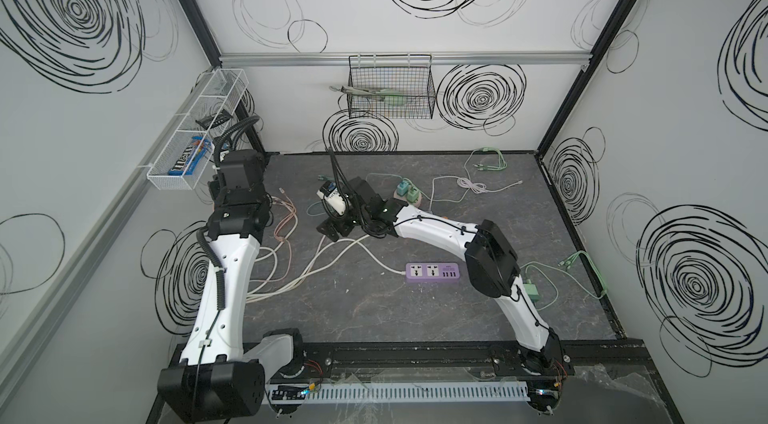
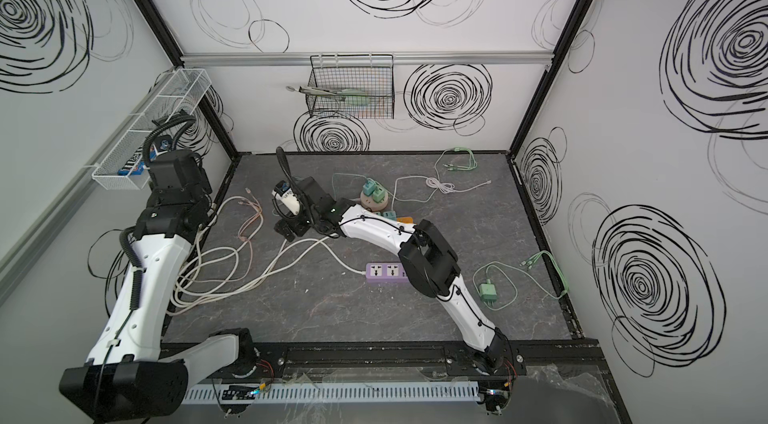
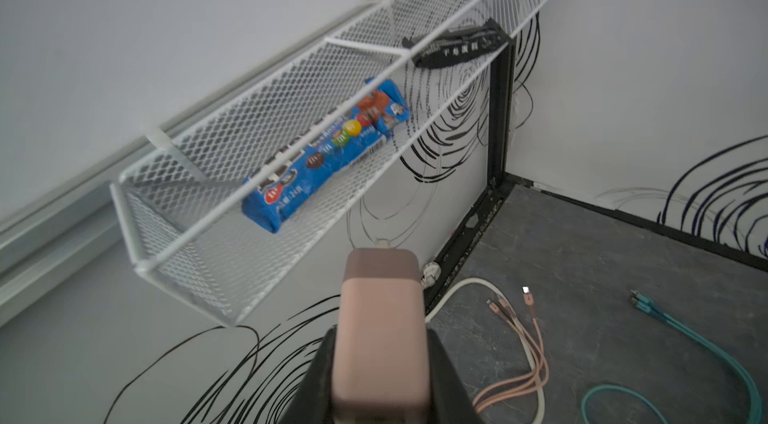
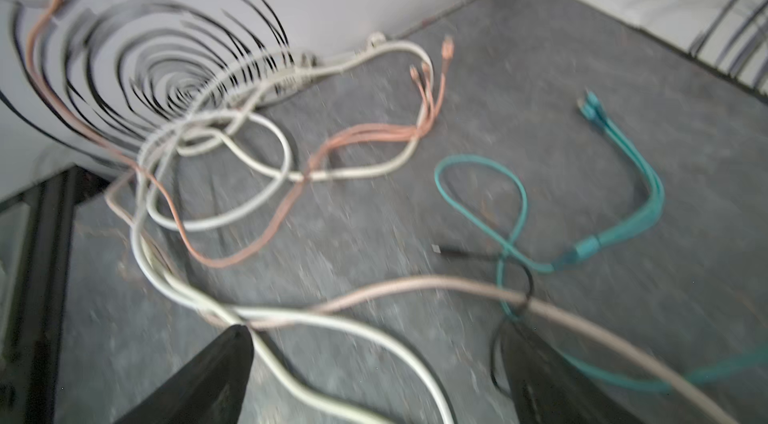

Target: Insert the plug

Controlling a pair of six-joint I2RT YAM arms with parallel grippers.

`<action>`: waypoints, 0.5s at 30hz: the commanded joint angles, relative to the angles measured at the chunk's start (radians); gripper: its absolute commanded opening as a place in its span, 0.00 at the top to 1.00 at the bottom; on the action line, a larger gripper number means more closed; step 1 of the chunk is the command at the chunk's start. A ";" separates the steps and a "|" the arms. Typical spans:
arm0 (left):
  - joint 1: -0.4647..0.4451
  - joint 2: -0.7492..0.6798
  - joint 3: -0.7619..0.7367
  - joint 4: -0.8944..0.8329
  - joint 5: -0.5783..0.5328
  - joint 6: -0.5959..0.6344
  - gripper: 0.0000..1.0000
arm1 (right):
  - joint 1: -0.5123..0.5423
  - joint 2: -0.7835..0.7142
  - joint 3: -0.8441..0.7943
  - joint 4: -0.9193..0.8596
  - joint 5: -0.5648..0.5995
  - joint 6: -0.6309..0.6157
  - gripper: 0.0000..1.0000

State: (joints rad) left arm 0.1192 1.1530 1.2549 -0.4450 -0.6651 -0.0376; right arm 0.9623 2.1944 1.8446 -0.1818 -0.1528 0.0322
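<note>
In the left wrist view a pink block-shaped plug [image 3: 380,297] sits between the black fingers of my left gripper [image 3: 381,332], which is shut on it. It is held high by the left wall, just below a white mesh basket [image 3: 199,210]. The purple power strip [image 1: 432,273] [image 2: 384,272] lies flat at mid-table, its sockets facing up and unoccupied. My right gripper [image 1: 332,230] [image 2: 291,230] [image 4: 374,328] stands open, low over loose cables left of centre. A white cable [image 4: 332,324] runs on the table between its fingers, which grip nothing.
Pink [image 4: 374,135], white and teal [image 4: 623,176] cables sprawl over the left half of the table. A round socket hub with green plugs [image 1: 409,193] stands behind the right arm. A green plug [image 2: 487,291] and cable lie at the right. A black wire basket [image 1: 390,89] hangs on the back wall.
</note>
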 commanded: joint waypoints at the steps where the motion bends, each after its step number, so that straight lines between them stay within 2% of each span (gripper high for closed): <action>1: -0.057 -0.026 -0.013 0.034 0.025 -0.021 1.00 | -0.010 -0.270 -0.193 0.126 0.151 -0.096 0.03; 5: -0.169 -0.023 -0.066 0.009 0.041 -0.019 1.00 | -0.024 -0.486 -0.425 0.236 0.246 -0.111 0.03; 9: -0.331 -0.011 -0.134 -0.036 0.051 -0.059 1.00 | -0.051 -0.671 -0.594 0.267 0.332 -0.113 0.03; 12: -0.459 0.004 -0.198 -0.062 0.094 -0.111 1.00 | -0.090 -0.806 -0.739 0.325 0.383 -0.043 0.03; 15: -0.564 0.035 -0.254 -0.066 0.118 -0.146 1.00 | -0.177 -0.924 -0.852 0.334 0.345 0.077 0.03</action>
State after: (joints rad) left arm -0.3855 1.1641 1.0382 -0.4973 -0.5819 -0.1230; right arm 0.8482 1.3239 1.0779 0.1196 0.1619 0.0021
